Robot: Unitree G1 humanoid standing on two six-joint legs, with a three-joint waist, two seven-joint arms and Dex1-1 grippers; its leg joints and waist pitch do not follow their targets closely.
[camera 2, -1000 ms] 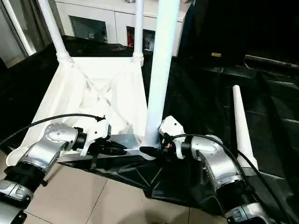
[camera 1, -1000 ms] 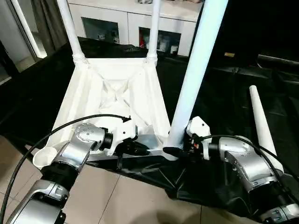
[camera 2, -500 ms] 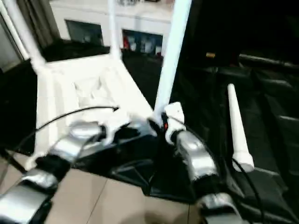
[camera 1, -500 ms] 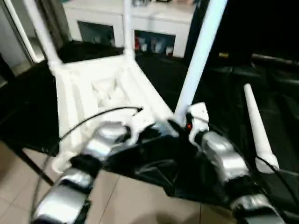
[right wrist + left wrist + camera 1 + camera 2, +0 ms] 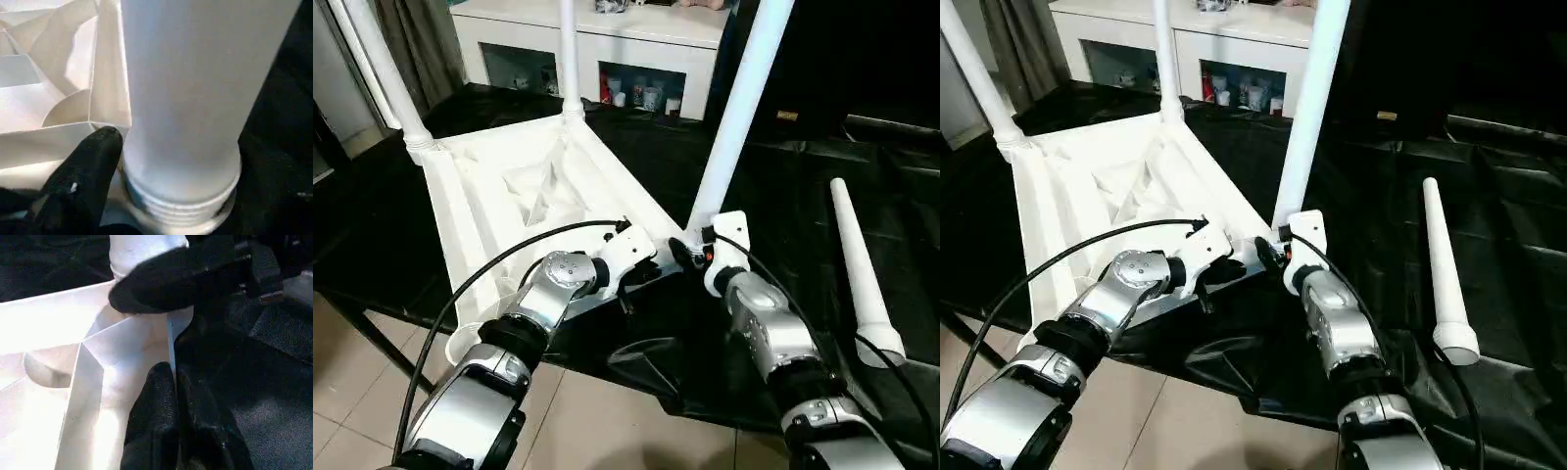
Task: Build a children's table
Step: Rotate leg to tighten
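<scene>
The children's table top (image 5: 470, 215) lies upside down on a black cloth, turned at an angle to me. Two white legs (image 5: 382, 69) (image 5: 568, 59) stand in its far corners. A third leg (image 5: 734, 108) stands upright in the near right corner, its threaded base (image 5: 181, 205) seated in the socket. My right gripper (image 5: 690, 247) is at that base. My left gripper (image 5: 641, 276) is shut on the thin rim of the top (image 5: 171, 338), just left of that corner. A fourth leg (image 5: 857, 264) lies loose on the cloth to the right.
The near left corner socket (image 5: 460, 338) overhangs the tiled floor (image 5: 587, 411). A white cabinet (image 5: 636, 39) with glass doors stands behind the work. Black cloth (image 5: 783, 186) covers the surface around the table top.
The table top has turned. Its near right corner with the upright leg has swung away from me, and the far corners have moved left. Both grippers went with it. The loose leg stayed put.
</scene>
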